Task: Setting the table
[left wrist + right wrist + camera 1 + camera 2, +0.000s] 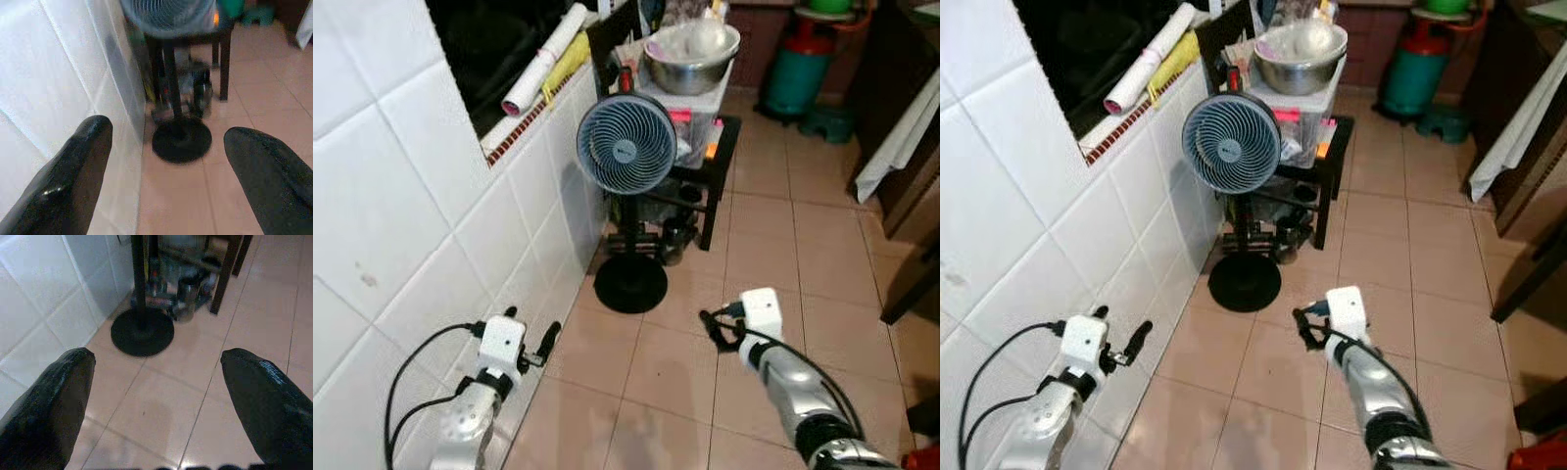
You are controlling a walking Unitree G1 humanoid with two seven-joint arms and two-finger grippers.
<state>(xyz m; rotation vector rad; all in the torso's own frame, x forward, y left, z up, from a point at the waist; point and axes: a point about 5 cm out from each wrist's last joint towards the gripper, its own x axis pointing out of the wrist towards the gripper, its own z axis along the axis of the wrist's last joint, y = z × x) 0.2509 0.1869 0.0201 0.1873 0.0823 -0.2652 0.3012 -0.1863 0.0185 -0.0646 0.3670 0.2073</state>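
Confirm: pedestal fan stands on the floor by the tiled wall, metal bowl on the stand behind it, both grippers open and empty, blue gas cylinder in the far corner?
Not quite: the gas cylinder is green with a red top, not blue, as the left eye view shows. The rest holds: pedestal fan by the tiled wall, metal bowl behind it, left gripper and right gripper open and empty.

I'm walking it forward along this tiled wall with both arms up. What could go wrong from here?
1. The pedestal fan stands dead ahead; its round base sits on the floor in the path, so a step could tip it.
2. The left tool is close to the white tiled wall and may scrape it.
3. The metal bowl sits high on stacked containers behind the fan; a bump might topple it.
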